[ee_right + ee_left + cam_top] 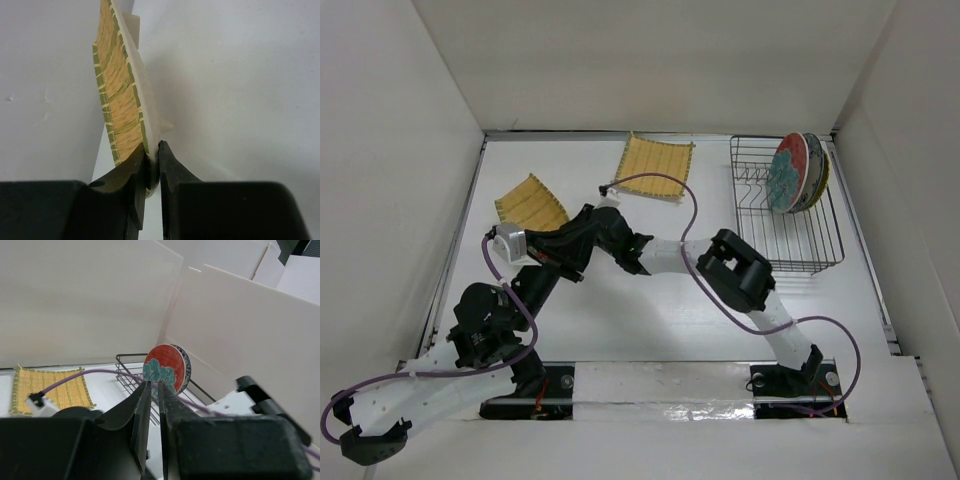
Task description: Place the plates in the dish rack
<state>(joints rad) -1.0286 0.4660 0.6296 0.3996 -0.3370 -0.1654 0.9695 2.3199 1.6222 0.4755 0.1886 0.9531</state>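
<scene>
My right gripper is shut on the edge of a square yellow ribbed plate and holds it up at a tilt. From above, this plate is at the left rear, with the right gripper at its right corner. A second square yellow plate lies flat at the back. The black wire dish rack stands at the right rear. A red plate with a teal pattern stands upright in it, with more plates behind. My left gripper is shut and empty, pointing toward the rack.
White walls close in the table on the left, back and right. The right arm's elbow sits just in front of the rack. Its purple cable loops over the middle of the table, and both arms overlap at centre left.
</scene>
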